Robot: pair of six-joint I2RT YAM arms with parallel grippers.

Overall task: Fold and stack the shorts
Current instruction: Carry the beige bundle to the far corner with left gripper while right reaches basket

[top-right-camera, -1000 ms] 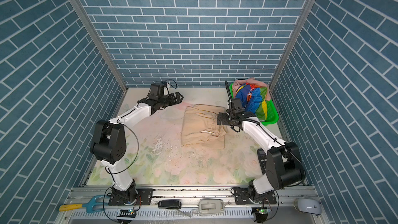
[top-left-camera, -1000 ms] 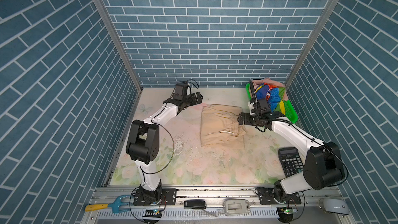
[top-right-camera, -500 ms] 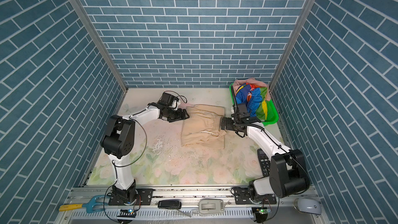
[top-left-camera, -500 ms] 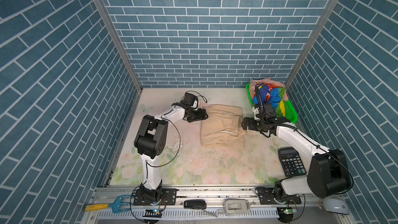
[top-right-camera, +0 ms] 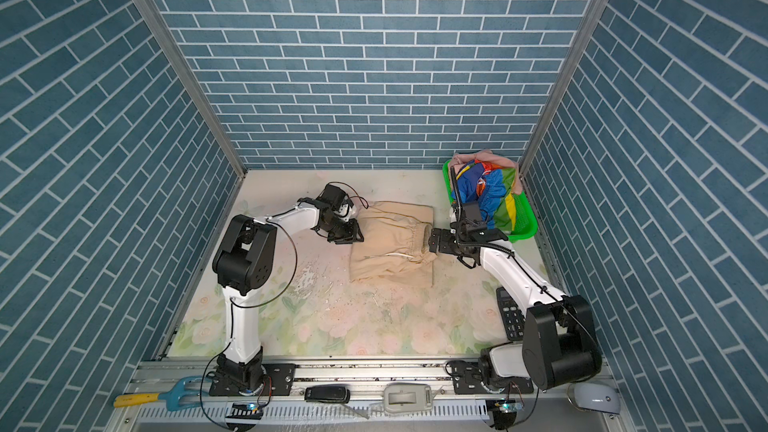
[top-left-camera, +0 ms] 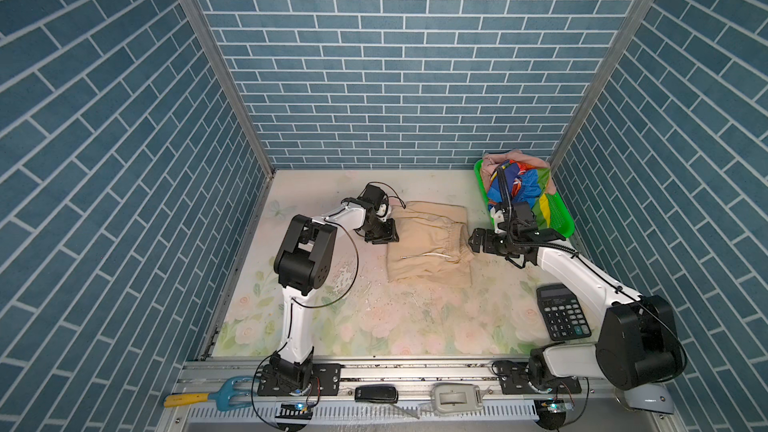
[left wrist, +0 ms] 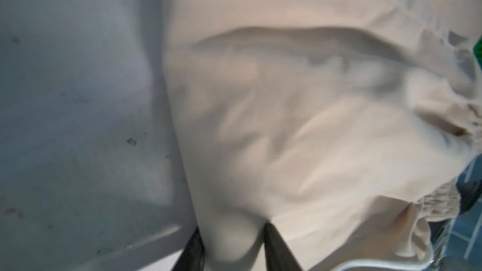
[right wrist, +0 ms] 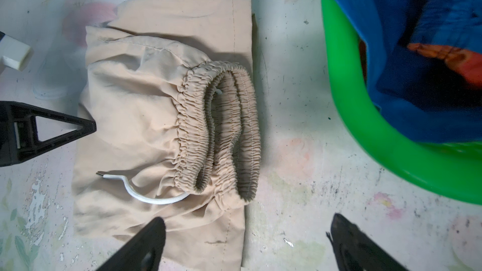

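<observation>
The left wrist view is blurred and nearly filled with cloth. Only the bases of two black fingers [left wrist: 276,251] show, with a bulge of beige fabric squeezed between them. So the left gripper [top-left-camera: 390,238] is clamped on the beige shorts [top-left-camera: 424,243] at their left edge, though its tips are buried in the fold. From above, its own body hides the pinch.

The pink shorts [top-left-camera: 503,157] are mostly covered by the striped shorts [top-left-camera: 515,189]. Both are heaped in the green basket [top-left-camera: 559,218] in the far right corner of the desk [top-left-camera: 374,317], and the right arm's cable crosses them. In a top view the right arm half hides a calculator [top-right-camera: 509,313] near the desk's right edge.

The beige shorts lie folded in the middle of the desk, toward the far edge. Their waistband is turned to the right and the white drawstring [right wrist: 156,201] lies loose on top. The right gripper [right wrist: 247,218] hangs spread wide just beside the waistband, holding nothing. One of its fingers is over the hem and the other over bare desk, between shorts and basket.
</observation>
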